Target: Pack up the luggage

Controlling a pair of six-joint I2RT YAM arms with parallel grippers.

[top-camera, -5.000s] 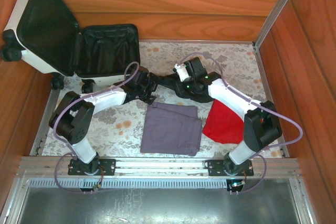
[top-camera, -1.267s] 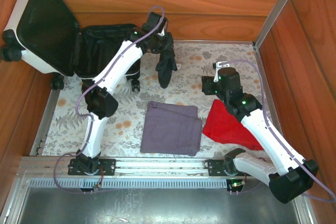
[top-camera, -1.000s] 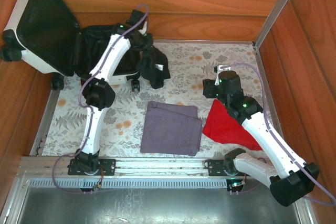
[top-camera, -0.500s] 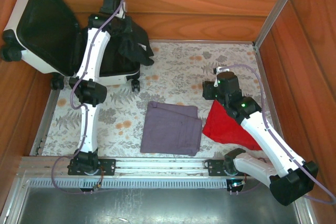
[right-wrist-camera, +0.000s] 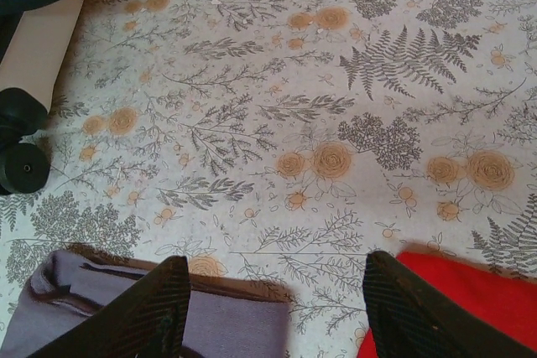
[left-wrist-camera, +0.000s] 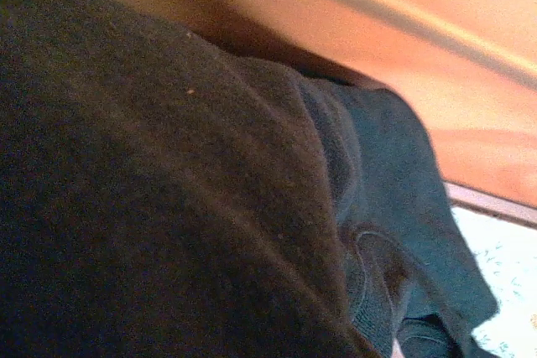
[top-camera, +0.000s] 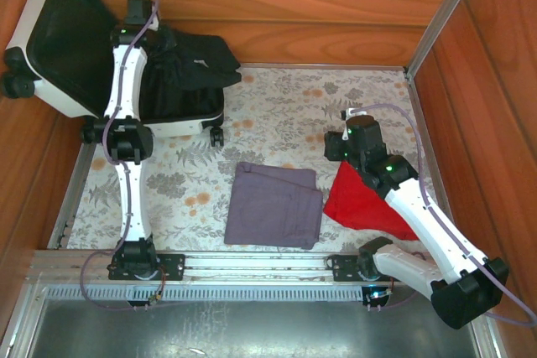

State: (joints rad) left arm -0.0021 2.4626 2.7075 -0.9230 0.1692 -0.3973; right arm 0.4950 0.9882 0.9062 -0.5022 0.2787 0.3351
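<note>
- Luggage [top-camera: 71,35]: lies open in the far-left corner of the surface [top-camera: 294,102], its lid leaning on the left wall. The lower half is largely hidden under a black garment [top-camera: 197,64].
- Left pincer [top-camera: 153,31]: sits over the open luggage, pressed together on the black garment, which buries its fingers. Its wrist view gives dark cloth at close range, blurred.
- Right pincer [right-wrist-camera: 281,308]: spread and empty, well apart from the luggage. It hangs above bare surface between a folded grey garment [top-camera: 273,205] and a red cloth [top-camera: 365,199]; the arm partly covers the cloth.
</note>
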